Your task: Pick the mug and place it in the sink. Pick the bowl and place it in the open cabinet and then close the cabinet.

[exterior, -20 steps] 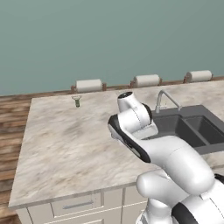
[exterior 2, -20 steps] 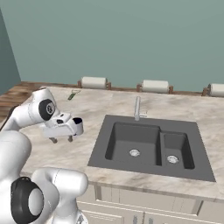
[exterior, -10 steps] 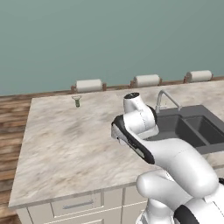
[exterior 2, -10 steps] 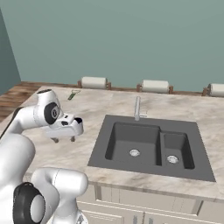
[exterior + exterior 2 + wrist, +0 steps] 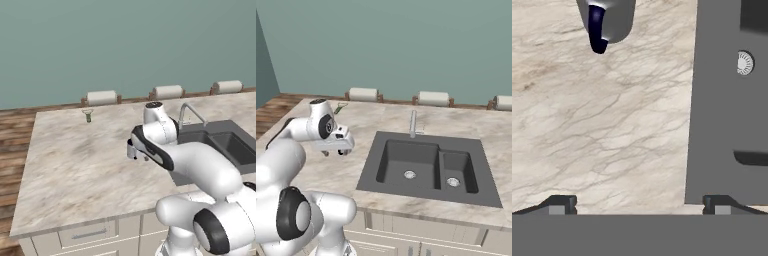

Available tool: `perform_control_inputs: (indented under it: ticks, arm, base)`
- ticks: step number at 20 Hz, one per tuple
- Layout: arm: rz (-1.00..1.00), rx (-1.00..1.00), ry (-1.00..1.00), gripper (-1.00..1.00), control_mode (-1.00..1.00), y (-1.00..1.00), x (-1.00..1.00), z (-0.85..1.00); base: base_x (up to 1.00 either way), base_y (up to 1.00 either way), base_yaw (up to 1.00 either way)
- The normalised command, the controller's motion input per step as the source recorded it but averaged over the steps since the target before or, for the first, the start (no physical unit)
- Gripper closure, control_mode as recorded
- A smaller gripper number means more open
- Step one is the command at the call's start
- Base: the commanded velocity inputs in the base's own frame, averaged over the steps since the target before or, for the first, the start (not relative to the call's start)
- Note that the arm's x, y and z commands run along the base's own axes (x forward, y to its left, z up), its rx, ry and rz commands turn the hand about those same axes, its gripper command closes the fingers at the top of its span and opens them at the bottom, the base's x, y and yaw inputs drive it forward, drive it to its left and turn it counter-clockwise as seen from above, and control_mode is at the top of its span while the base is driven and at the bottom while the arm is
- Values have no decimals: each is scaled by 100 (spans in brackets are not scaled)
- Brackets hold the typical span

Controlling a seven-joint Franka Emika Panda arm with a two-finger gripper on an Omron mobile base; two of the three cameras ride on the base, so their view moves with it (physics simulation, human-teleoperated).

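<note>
**Mug ahead on worktop, gripper wide open and empty**

You have the small dark navy mug with a silvery reflective side (image 5: pixel 607 22) standing on the pale marbled worktop (image 5: pixel 612 125), beside the dark grey sink (image 5: pixel 722 110), not in it. It's probably rigid, light, glossy, so slippery; take it across the cylindrical body, clear of the dark side handle. Your gripper (image 5: pixel 639 202) has jaws spread fully, holding nothing, well short of the mug.
</note>
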Motion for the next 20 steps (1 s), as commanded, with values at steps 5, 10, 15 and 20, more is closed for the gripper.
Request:
perform_control_inputs:
  ticks: [5, 10, 15, 20]
  arm:
    - [1, 0, -4, -100, -100, 3, 45, 0]
    - [0, 1, -2, -100, -100, 6, 42, -2]
    - [0, 11, 0, -100, -100, 5, 39, -12]
    - [0, 13, 0, -100, -100, 7, 31, -19]
  base:
    - [0, 0, 0]
    - [0, 0, 0]
    - [0, 0, 0]
    - [0, 0, 0]
